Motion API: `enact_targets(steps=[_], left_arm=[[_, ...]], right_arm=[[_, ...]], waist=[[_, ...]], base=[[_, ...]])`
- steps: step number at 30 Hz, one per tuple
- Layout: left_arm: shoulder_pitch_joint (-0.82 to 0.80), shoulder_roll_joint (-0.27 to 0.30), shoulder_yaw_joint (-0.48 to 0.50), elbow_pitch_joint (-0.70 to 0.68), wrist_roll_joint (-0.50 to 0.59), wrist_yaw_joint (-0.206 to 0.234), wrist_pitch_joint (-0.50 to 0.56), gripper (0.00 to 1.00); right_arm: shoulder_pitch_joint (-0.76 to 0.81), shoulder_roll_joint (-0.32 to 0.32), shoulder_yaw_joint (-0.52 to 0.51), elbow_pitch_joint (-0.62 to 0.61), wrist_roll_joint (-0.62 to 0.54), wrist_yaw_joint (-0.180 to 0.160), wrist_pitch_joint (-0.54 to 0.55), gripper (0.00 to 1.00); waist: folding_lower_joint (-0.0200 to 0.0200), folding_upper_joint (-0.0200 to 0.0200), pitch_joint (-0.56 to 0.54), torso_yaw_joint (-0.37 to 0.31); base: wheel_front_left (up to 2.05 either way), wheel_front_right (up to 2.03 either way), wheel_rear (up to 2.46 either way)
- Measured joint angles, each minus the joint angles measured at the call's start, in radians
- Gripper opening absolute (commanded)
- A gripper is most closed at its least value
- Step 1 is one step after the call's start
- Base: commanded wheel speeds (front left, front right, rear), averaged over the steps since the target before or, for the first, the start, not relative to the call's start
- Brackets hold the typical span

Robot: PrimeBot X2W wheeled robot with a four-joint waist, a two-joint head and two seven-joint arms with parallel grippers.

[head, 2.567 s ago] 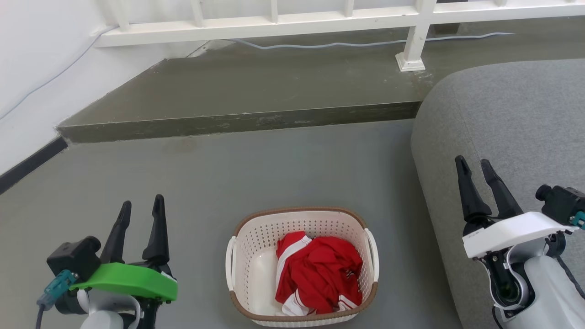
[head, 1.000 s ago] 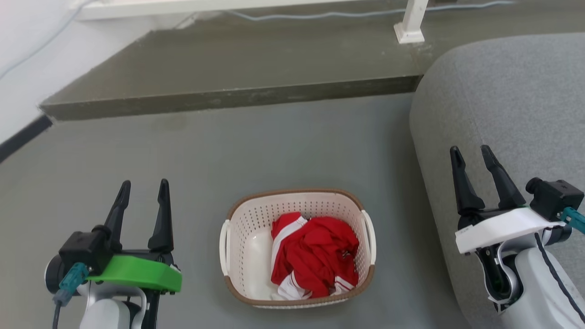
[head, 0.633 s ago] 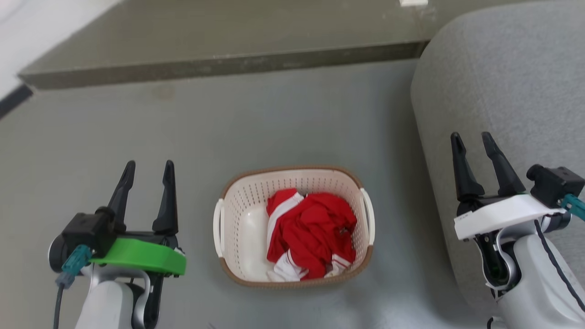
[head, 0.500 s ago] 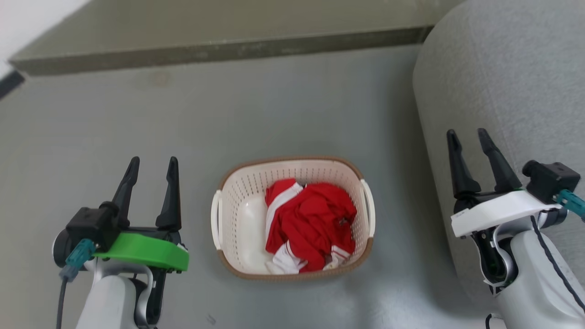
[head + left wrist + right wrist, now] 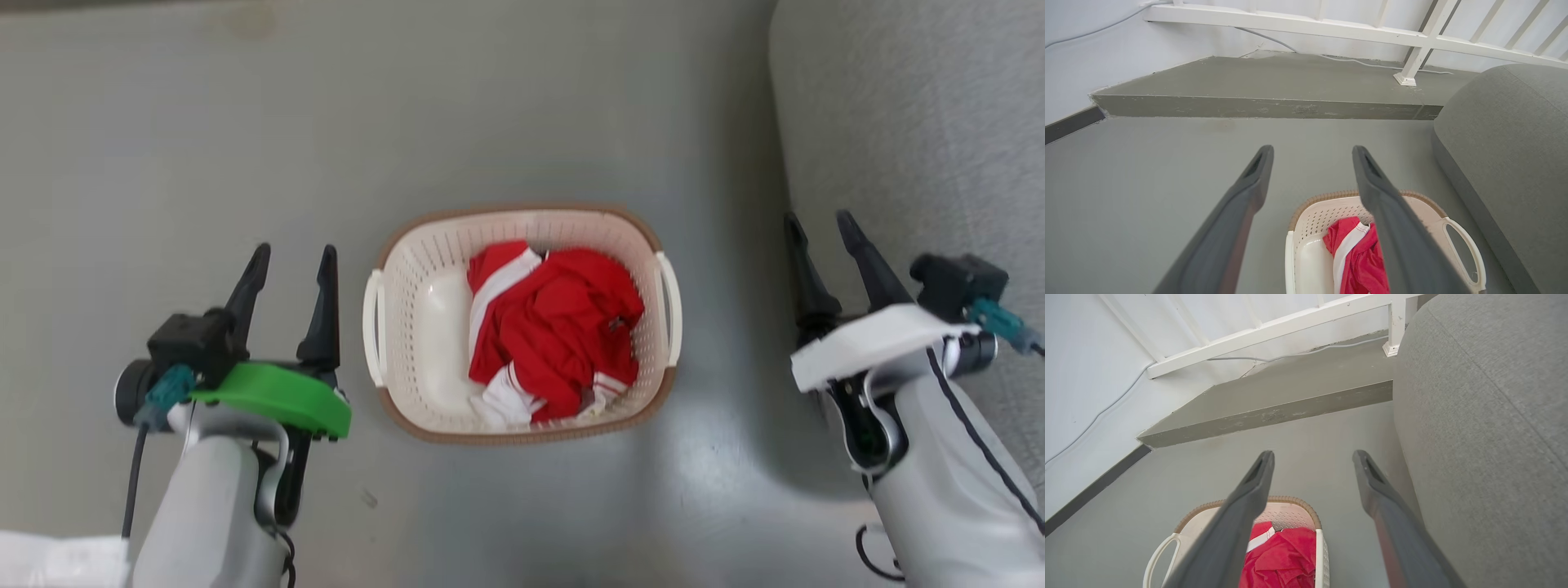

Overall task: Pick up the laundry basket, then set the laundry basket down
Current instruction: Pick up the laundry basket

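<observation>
You're bending lower, head view tilting down; laundry basket (image 5: 416,265) now sitting between left gripper (image 5: 295,249), right gripper (image 5: 815,216); both jaws spread, empty; pickup nearing.

Grey floor (image 5: 245,122) bears laundry basket (image 5: 416,278), probably sofa (image 5: 914,122).

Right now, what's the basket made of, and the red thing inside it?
The laundry basket looks like smooth cream plastic, punched with small holes; its brown rim looks woven, probably moulded plastic too. The red garment looks like soft cloth: it lies crumpled in folds.
</observation>
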Motion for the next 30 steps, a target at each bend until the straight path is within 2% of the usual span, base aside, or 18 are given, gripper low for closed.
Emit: enact_targets(steps=[13,30], left_arm=[[-0.195,-0.006,-0.016,0.212,-0.017,-0.001,0.006,1.00],[-0.394,-0.013,-0.074,0.470,-0.068,-0.010,0.085,1.00]], right_arm=[[-0.171,0.018,0.045,0.150,0.027,0.009,0.033,1.00],[-0.343,0.045,0.101,0.361,0.062,0.009,0.087,1.00]], waist=[[0.0001,-0.0001,0.184,0.005],[0.0000,0.0000,0.383,0.009]], base=[[0.00,0.00,0.00],[0.00,0.00,0.00]])
